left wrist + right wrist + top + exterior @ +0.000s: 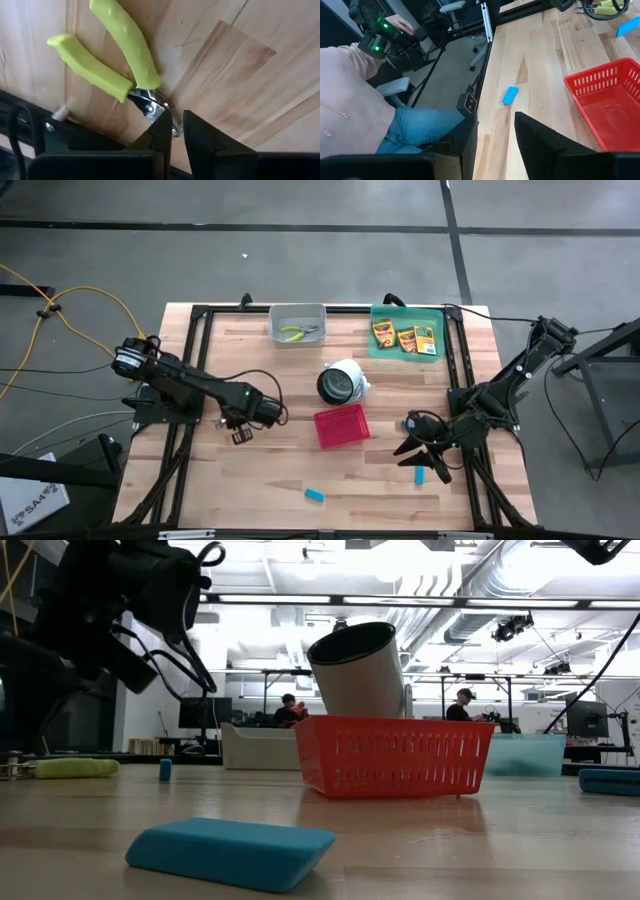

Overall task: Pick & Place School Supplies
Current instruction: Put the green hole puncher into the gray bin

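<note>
We see the left gripper (pixel 243 436) low over the table's left half, its two dark fingers (pixel 162 131) drawn close with a narrow gap between them. In the left wrist view the metal nose of a yellow-green-handled plier tool (pixel 112 70) lies right at those fingertips, touching or nearly so; we cannot tell whether it is actually pinched, and its two handles splay away from the gripper across the wood. The right gripper (pixel 420 452) hangs over the table's right side with its fingers (pixel 540 137) spread and nothing between them; one light-blue block (pixel 420 475) lies just beside it and another light-blue block (pixel 314 496) sits near the front edge, well apart from both arms. Between the two arms stands the red basket (pixel 341 426), with the white cylinder (pixel 342 381) just behind it, tilted. At the back edge, a second plier tool (pixel 297 332) rests in the grey bin (pixel 298 311) and three crayon boxes (pixel 404 337) lie side by side in the green tray (pixel 378 351). We can read no lettering on the boxes. Beyond the table edge, the right wrist view shows a seated person (pixel 365 105).
</note>
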Robot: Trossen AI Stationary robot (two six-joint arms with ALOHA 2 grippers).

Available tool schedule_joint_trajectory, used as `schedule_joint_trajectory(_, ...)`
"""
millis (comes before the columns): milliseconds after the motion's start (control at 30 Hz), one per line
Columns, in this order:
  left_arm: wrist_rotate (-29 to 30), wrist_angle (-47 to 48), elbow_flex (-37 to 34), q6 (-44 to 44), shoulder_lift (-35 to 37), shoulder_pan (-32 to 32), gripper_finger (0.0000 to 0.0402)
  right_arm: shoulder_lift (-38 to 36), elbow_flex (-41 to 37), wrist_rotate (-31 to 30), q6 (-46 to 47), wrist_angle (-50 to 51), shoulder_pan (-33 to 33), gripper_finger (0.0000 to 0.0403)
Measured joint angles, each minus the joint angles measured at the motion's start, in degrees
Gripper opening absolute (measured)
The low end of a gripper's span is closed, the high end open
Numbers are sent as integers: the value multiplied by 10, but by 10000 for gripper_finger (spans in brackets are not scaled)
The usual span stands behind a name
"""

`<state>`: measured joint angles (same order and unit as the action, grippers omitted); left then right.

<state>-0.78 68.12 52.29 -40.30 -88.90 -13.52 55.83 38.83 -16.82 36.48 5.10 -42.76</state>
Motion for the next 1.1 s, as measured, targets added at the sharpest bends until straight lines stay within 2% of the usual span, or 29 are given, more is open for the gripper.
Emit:
schedule_joint_trajectory(167, -44, -2, 0, -31, 0, 5, 39, 0, 0, 0, 0, -3, 0, 122)
schedule_joint_trajectory(300, -48, -2, 0, -34, 0, 16, 39, 0, 0, 0, -1, -2, 0, 122)
schedule_joint_trajectory(467, -31, -2, 0, -70, 0, 29, 39, 0, 0, -9, -1, -2, 0, 122)
schedule_joint_trajectory(867, -4, -45, 0, -73, 0, 85, 39, 0, 0, -7, -7, -2, 0, 122)
schedule_joint_trajectory(1100, 14, -71, 1, -26, 0, 87, 45, 0, 0, 4, -7, 2, 0, 122)
